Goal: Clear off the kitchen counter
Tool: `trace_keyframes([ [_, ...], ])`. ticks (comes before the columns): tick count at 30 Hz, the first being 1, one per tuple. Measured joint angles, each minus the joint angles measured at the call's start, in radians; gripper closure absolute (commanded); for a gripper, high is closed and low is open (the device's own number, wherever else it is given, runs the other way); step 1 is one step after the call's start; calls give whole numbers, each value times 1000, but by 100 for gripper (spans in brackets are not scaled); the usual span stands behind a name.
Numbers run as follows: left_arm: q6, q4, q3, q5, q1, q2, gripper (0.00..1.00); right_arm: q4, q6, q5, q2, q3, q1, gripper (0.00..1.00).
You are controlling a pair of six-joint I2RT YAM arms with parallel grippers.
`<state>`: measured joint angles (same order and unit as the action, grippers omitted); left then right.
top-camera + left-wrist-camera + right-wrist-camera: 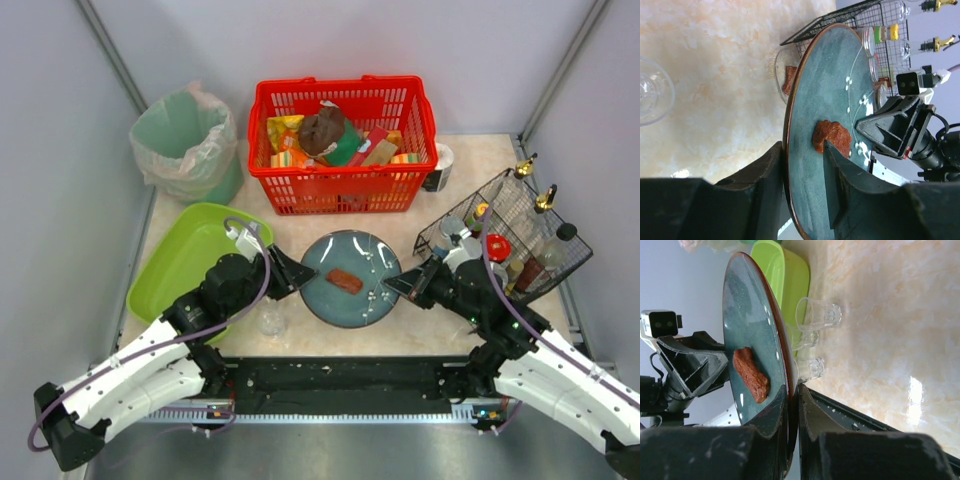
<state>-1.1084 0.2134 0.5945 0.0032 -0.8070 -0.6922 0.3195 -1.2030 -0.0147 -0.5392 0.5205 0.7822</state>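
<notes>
From above: right hand clamped on the rim of the teal plate (330,300), left hand (300,272) open around the opposite rim, over the marbled tabletop (420,335); brown food scrap (346,280) lying mid-plate. From the left wrist: open around the rim, one finger just beside the scrap. From the right wrist: closed tight on the rim, with glasses (817,315) close by on the tabletop. Likely trouble: tilting through uneven lifting, sliding the scrap off; pulling apart, losing one grip; clipping the glasses.
</notes>
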Motion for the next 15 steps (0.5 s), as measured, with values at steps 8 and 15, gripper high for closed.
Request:
trace_keyframes([
  [8,14,-5,0,-15,-13,37,35,3,-18,-33,19,-1,8,100],
  [15,20,29,0,-57,-13,101,30,5,-23,-31,50,-1,8,100],
])
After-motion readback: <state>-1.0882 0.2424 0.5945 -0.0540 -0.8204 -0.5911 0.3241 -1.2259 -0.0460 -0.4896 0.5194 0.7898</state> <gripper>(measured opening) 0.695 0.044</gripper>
